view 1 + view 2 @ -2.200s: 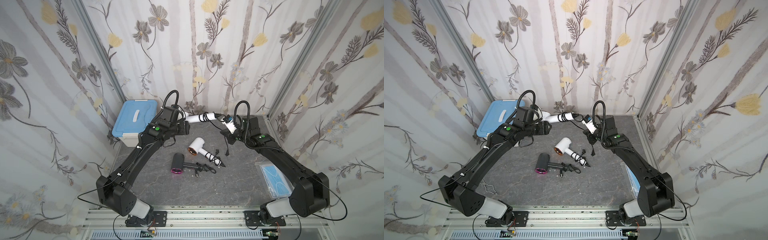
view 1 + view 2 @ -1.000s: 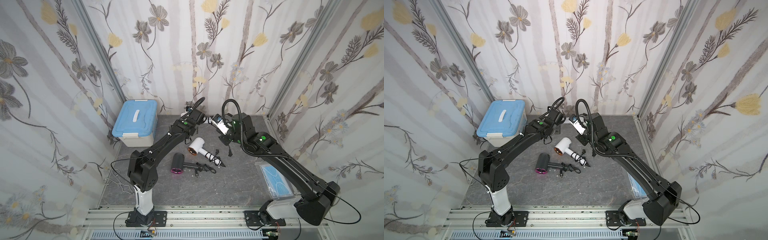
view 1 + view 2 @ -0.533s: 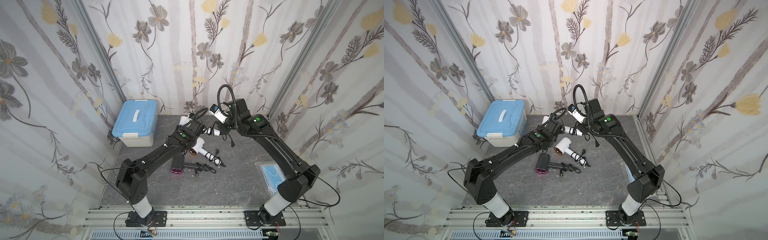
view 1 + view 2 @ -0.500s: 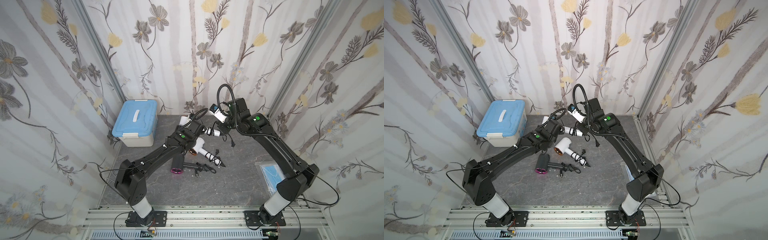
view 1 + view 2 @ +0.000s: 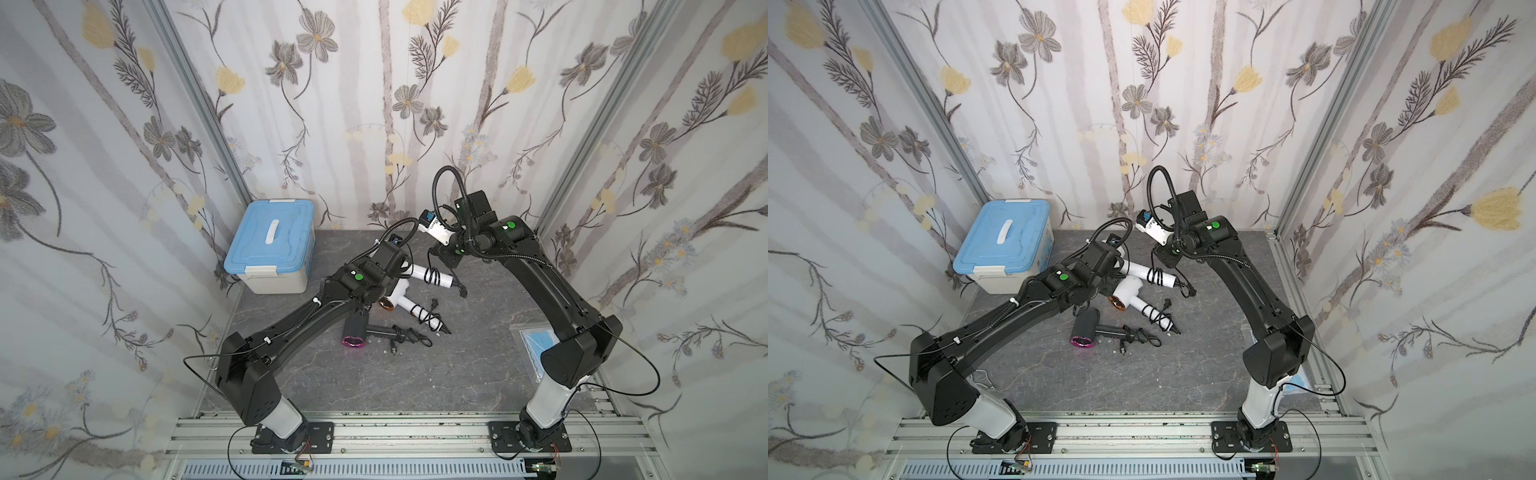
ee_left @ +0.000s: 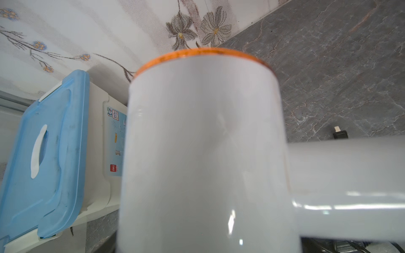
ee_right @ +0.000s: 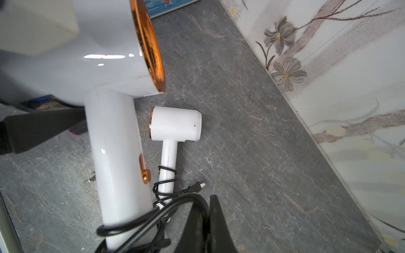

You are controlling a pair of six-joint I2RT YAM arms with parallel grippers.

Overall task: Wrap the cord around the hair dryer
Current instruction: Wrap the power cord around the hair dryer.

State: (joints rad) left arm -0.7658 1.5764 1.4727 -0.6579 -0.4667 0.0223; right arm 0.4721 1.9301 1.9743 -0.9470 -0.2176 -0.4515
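shifted fwd, left pincer [image 5: 404, 269] grips glossy white plastic hair dryer [image 5: 419, 273] w/ handle pointing at right pincer [image 5: 442, 257], clamped on thin black cord [image 7: 179, 199].

Glossy plastic hair dryer [image 7: 114, 142], matt stone-patterned tabletop [image 7: 241, 142]

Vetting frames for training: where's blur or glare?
Left wrist: held hair dryer fills the frame, out of focus, small glare spots; blue-lidded box sharper. Right wrist: it is soft with a highlight streak; lying white dryer crisp. Both top views: sharp, evenly lit.
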